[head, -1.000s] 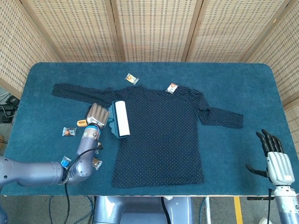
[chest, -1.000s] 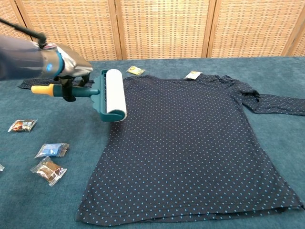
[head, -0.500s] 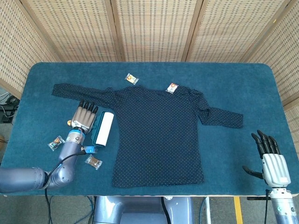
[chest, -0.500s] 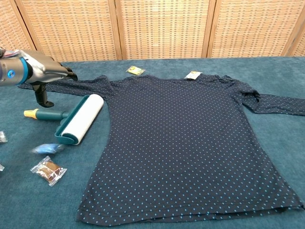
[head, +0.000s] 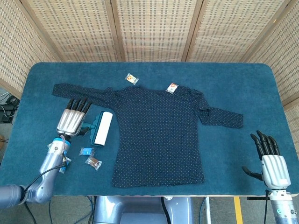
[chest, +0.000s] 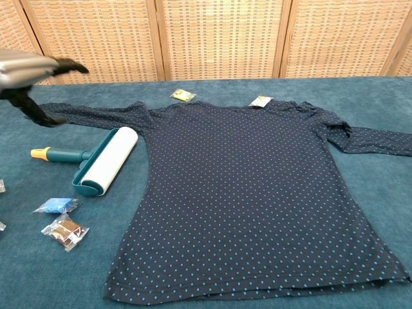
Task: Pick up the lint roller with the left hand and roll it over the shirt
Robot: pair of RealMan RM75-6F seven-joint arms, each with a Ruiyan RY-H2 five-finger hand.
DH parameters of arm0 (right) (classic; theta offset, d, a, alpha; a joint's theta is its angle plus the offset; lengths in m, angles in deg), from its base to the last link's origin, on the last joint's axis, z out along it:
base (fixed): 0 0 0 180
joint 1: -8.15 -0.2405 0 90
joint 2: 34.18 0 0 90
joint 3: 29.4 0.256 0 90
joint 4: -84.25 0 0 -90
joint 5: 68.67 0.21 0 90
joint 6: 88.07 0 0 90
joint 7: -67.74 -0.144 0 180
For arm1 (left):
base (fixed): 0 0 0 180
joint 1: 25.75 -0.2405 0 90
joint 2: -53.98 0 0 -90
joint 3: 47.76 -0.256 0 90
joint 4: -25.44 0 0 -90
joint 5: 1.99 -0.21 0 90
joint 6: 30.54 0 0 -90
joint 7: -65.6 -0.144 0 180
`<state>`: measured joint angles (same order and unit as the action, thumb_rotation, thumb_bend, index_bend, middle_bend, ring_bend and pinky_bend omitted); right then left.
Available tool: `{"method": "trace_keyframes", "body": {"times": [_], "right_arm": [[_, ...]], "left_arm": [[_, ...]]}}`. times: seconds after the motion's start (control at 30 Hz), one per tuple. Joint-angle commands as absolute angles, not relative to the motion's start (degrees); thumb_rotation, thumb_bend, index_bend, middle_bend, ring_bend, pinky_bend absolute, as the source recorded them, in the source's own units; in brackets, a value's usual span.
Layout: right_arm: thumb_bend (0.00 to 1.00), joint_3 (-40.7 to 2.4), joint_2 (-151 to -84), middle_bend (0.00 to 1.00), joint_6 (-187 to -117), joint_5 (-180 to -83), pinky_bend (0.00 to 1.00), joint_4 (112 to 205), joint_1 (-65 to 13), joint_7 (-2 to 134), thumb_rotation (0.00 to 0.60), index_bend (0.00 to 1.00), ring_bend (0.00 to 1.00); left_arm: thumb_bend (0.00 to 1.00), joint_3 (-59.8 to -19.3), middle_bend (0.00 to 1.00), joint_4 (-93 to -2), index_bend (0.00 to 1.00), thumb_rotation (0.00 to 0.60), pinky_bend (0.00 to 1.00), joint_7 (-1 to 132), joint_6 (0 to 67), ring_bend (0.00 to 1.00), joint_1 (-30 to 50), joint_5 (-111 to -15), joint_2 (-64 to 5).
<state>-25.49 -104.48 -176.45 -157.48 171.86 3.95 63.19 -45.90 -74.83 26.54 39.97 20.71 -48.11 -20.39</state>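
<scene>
1. The lint roller (chest: 103,165) lay free on the worktop (head: 243,84) beside the shirt (chest: 251,193), likely set down.
2. The left hand (head: 73,122) hovered over its handle, fingers (head: 79,104) spread, gripping nothing.
3. The right hand (head: 272,164) waited, empty and splayed.
</scene>
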Motion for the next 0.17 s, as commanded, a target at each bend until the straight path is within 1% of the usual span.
{"method": "trace_keyframes", "body": {"times": [0.03,0.13,0.17], "right_arm": [[0.11,-25.35,-104.33,0.0,-176.76,-157.58,0.0,172.17,4.06,63.05,0.6,0.03,0.0],[0.11,-25.28,-104.12,0.0,-176.9,-157.49,0.0,172.26,4.15,63.19,0.6,0.02,0.0],[0.11,-25.22,-103.99,0.0,-177.23,-157.56,0.0,172.45,4.27,63.11,0.6,0.01,0.0]], "left_arm": [[0.33,-50.36,0.0,-77.62,0.0,0.6,0.0,42.2,51.94,0.0,8.36,-66.29,-18.24],[0.28,-52.41,0.0,-76.73,0.0,0.6,0.0,45.44,57.25,0.0,3.87,-72.13,-18.98],[0.26,-53.26,0.0,-76.35,0.0,0.6,0.0,46.92,59.97,0.0,1.63,-74.5,-19.55]]}}
